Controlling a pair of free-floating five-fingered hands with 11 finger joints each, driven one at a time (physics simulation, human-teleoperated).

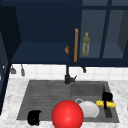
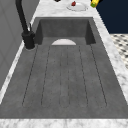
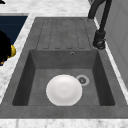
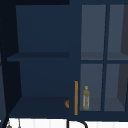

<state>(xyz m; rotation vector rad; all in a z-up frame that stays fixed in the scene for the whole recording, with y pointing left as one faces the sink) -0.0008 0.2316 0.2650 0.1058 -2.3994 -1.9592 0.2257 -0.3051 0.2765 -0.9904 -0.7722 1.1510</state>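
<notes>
The long yellow corn cob (image 1: pixel 106 103) lies on its side, flat and level, over the right end of the sink. Black fingers of the right hand (image 1: pixel 107 97) curl around its middle, so the fingers hide that part. One yellow end sticks out to the left of the fingers and the other end sticks out to the right. The end on the right looks a bit thinner. In the right side view, a round yellow tip (image 3: pixel 12 50) pokes out past the dark fingers, over the edge of the counter. In the left side view, a yellow and green end (image 2: pixel 94 3) shows far back, just under the fingers.
</notes>
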